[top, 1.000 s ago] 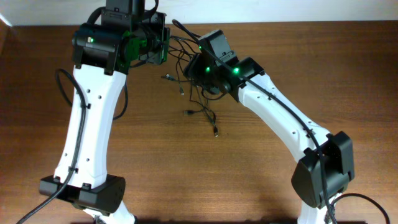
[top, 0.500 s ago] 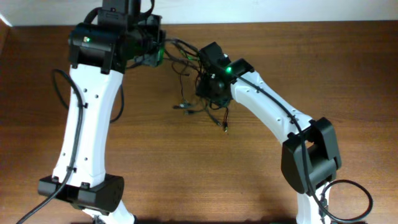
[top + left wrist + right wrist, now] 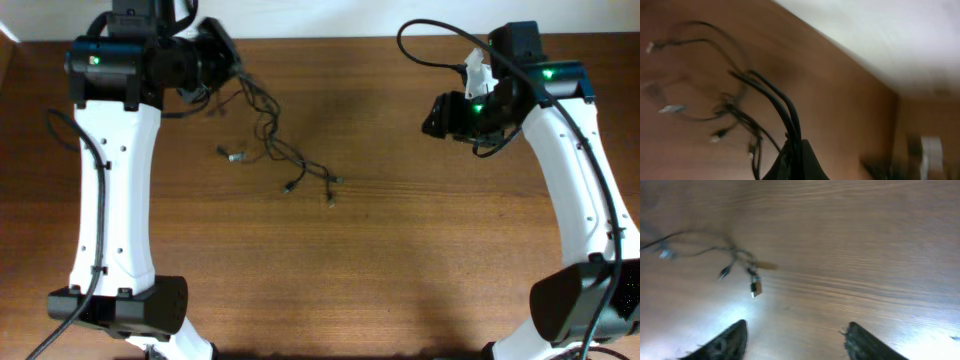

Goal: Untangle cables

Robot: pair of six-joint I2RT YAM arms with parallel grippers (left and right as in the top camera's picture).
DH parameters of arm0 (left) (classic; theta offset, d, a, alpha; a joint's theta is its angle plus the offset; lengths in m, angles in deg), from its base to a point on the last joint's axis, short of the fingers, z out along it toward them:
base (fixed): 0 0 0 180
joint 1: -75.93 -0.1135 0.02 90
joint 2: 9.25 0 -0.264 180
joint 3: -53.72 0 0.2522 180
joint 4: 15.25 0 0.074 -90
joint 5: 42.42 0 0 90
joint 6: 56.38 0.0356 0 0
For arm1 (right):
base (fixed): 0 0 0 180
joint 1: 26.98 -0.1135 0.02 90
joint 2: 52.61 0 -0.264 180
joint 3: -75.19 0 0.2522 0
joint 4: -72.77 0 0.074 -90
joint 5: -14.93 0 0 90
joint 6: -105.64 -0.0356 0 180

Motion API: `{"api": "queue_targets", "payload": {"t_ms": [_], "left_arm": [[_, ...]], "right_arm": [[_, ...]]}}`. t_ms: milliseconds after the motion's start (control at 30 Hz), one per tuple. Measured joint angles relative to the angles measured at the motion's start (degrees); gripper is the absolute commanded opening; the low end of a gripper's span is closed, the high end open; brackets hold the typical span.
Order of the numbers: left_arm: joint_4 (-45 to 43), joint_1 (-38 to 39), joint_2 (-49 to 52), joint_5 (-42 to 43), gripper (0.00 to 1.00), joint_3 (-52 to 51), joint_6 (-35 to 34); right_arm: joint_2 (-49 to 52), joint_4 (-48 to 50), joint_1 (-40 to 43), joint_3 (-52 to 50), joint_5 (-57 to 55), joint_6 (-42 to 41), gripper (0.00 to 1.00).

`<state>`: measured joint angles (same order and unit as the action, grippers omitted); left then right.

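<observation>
The cables (image 3: 275, 150) are thin black cords with small plugs, trailing from the back left down to the table's middle. My left gripper (image 3: 222, 52) at the back left is shut on the cables' upper ends; in the left wrist view the strands (image 3: 775, 102) rise out of the closed jaws (image 3: 796, 159) and fan out to plugs on the wood. My right gripper (image 3: 437, 116) is open and empty at the back right, well apart from the cables. In the right wrist view its fingers (image 3: 796, 341) are spread over bare wood, with cable ends (image 3: 742, 262) lying farther off.
The wooden table (image 3: 400, 250) fills the view. A white wall edge (image 3: 330, 15) runs along the back. Thicker black arm cables loop by the right arm (image 3: 430, 40) and the left arm (image 3: 70, 140).
My right gripper has let go of the bundle and swung far to the right, now open. My left gripper has pulled the cables leftward, and they now trail stretched out across the table.
</observation>
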<state>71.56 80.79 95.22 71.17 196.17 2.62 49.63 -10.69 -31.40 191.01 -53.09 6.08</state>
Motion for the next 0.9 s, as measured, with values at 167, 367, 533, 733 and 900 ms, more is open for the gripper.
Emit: {"api": "queue_targets", "payload": {"t_ms": [167, 367, 533, 733, 900], "left_arm": [[6.47, 4.31, 0.0, 26.86, 0.0, 0.02, 35.26], [3.91, 4.48, 0.0, 34.58, 0.0, 0.02, 38.84], [3.91, 4.48, 0.0, 35.12, 0.0, 0.02, 38.42], [3.93, 4.48, 0.0, 34.86, 0.0, 0.02, 38.25], [5.49, 4.5, 0.0, 34.05, 0.0, 0.02, 38.23]], "right_arm": [[-4.11, 1.36, -2.49, 5.73, 9.49, 3.48, 0.74], [-3.65, 3.56, -9.42, 6.27, 10.08, -0.81, 0.74], [-3.17, 3.56, -11.56, 6.27, 8.68, -2.56, 0.76], [-3.17, 3.85, -14.29, 6.27, 8.7, -2.23, 0.78], [-3.17, 6.4, -14.53, 6.27, 9.35, -1.81, 0.8]]}}
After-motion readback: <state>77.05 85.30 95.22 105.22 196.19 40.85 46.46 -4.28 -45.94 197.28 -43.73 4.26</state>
